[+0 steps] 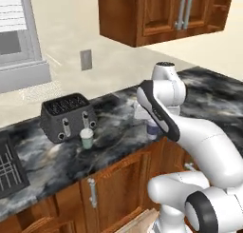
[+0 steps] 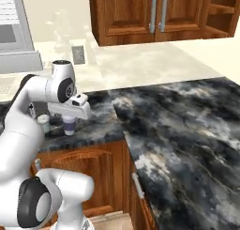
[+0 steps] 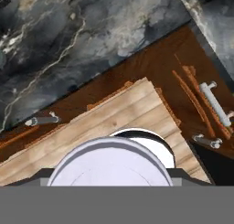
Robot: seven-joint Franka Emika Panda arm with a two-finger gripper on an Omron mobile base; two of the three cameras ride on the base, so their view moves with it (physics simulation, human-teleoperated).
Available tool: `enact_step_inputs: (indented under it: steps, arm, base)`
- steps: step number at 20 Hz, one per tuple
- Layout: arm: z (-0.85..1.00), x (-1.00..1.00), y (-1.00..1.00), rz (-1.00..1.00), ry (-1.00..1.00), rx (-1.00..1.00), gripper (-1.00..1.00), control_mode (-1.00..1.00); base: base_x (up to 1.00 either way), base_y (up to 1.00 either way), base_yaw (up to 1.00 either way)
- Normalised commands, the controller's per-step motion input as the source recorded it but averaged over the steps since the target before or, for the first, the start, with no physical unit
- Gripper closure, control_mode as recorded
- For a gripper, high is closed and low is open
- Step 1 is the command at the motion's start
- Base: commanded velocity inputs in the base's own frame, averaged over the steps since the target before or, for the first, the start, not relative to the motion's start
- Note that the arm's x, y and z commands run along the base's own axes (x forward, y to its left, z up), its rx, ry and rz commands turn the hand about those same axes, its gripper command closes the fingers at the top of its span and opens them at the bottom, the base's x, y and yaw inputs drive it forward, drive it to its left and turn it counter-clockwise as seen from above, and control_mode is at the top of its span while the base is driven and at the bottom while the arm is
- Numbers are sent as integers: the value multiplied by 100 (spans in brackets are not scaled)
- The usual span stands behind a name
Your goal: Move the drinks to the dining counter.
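Jaws of the white arm's gripper [image 2: 69,117] sit wide around the upright purple-blue paper cup with white lid [image 2: 69,125], lifted over the floor in front of the black marble bench [image 1: 118,132], while the wide black marble dining counter [image 2: 187,130] lies to the right, further off.

Ahead of me a cream wall [image 1: 71,23] with a grey outlet [image 1: 86,59], wooden upper cabinets [image 2: 154,13] overhead, a window [image 1: 16,42] at left, wood-plank floor [image 3: 105,122] below.
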Motion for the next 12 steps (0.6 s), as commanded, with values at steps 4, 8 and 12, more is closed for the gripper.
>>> enact_step_inputs:
  steps: [4,8,12]
  arm:
    - [0,0,0,0,0,0,100,100]
    - [0,0,0,0,0,0,100,100]
    - [0,0,0,0,0,0,100,100]
  base:
    - [0,-21,-91]
    - [0,-15,-94]
    - [7,-32,-86]
